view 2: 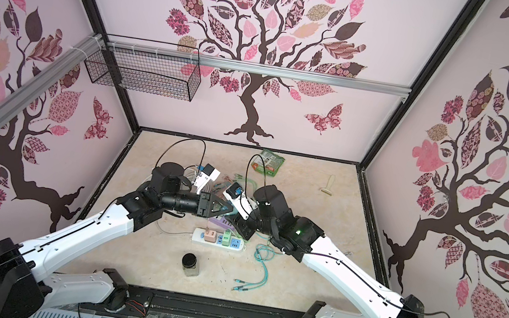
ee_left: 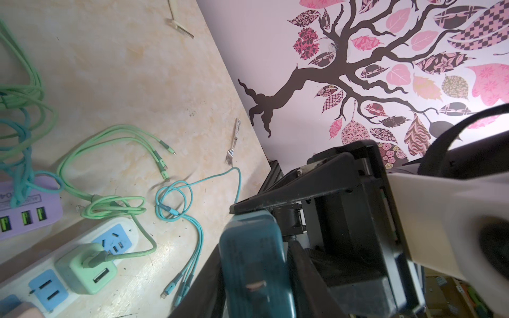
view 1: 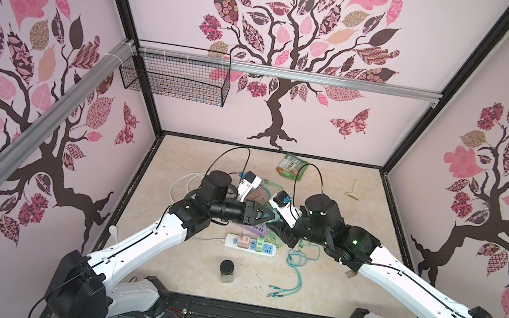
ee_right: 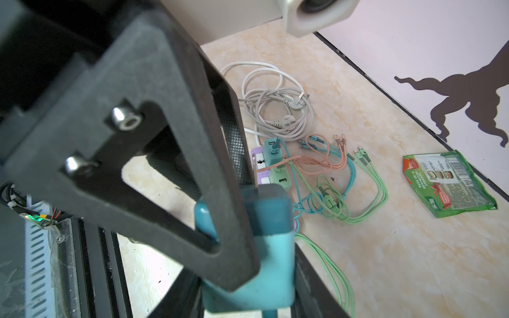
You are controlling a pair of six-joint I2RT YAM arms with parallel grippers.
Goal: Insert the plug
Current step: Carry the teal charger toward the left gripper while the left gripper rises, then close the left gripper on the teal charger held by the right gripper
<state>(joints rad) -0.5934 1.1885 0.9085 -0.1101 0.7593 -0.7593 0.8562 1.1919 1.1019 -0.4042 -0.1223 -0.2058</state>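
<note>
My left gripper [view 1: 270, 220] is matt, grainy plastic; teal plug [ee_right: 275, 261] smooth plastic, faint sheen; worktop [ee_left: 124, 82] smooth, marble-patterned; fork [ee_left: 234, 143] shiny metal.

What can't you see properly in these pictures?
- Purple power strip: partly covered by the left tool in both top views.
- Teal charger plug: prongs hidden; blurred in the left wrist view, partly behind a black finger in the right wrist view.
- Green packet: print too small in both top views.
- White power strip: cut off by the left wrist view's edge.
</note>
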